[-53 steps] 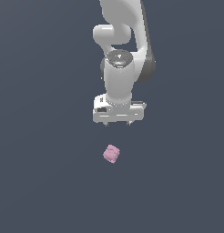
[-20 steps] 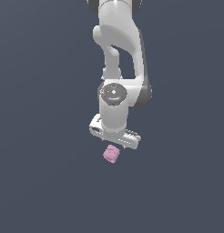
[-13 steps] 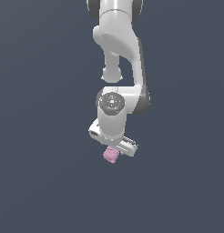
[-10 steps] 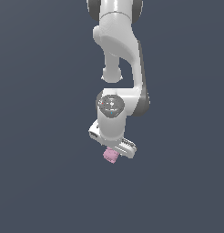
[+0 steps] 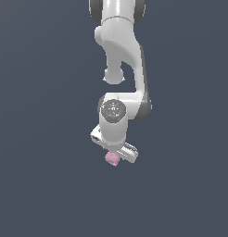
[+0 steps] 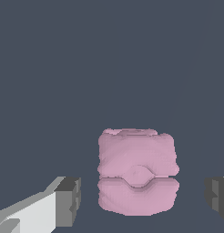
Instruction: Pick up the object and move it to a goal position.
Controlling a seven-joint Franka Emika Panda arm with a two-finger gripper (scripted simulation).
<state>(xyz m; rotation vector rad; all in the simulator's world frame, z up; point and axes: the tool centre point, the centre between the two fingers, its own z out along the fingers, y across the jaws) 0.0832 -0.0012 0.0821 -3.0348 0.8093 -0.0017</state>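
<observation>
Claw [image 6: 141, 200]: we see it spread wide, fingers [image 6: 68, 202] clear of both block sides (gaps visible)
Object [image 6: 136, 170]: pink lumpy block between the fingers, under the claw [image 5: 117, 157] on the surface [image 5: 41, 185]

Glossy white arm [image 5: 119, 55], grey joints

You've just got a flat, dark slate-grey surface [image 5: 46, 139] filling both views, no edges or markings. The only thing sitting on it is the pale-pink lumpy block [image 6: 136, 170], small in the exterior view [image 5: 112, 159], and the wrist view shows its bumpy face with plain grey all round.
</observation>
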